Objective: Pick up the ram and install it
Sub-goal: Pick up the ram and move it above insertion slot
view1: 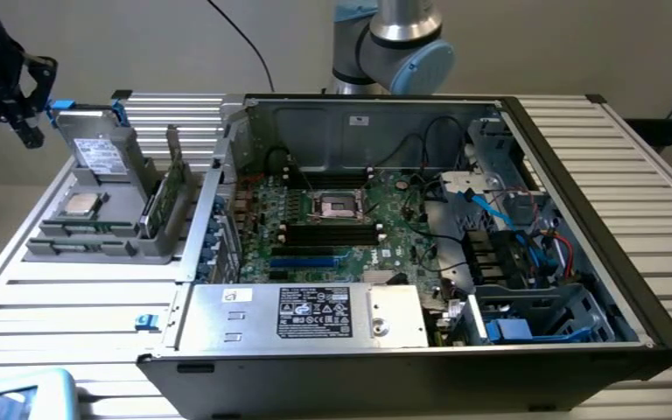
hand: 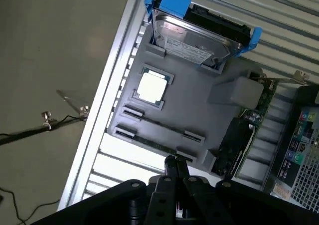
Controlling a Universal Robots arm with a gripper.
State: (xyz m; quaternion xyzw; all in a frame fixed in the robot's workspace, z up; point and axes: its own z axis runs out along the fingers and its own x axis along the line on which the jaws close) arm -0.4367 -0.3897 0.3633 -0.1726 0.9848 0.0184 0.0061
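**A:** What colour is the holder tray [hand: 194, 110]?

**B:** Plain grey. The processor [hand: 151, 87] on it is silver and the ram [hand: 152, 144] is dark green. The hard drive [hand: 194, 38] is silver, in a bright blue bracket [hand: 172, 0].

**A:** And the gripper [hand: 176, 164]?

**B:** Black. The bench [view1: 628, 184] is pale silver with ribbed stripes.

**A:** The computer?

**B:** The case [view1: 430, 376] is black and the motherboard [view1: 401, 219] is green. The power supply [view1: 397, 317] is silver with a black label [view1: 318, 313].
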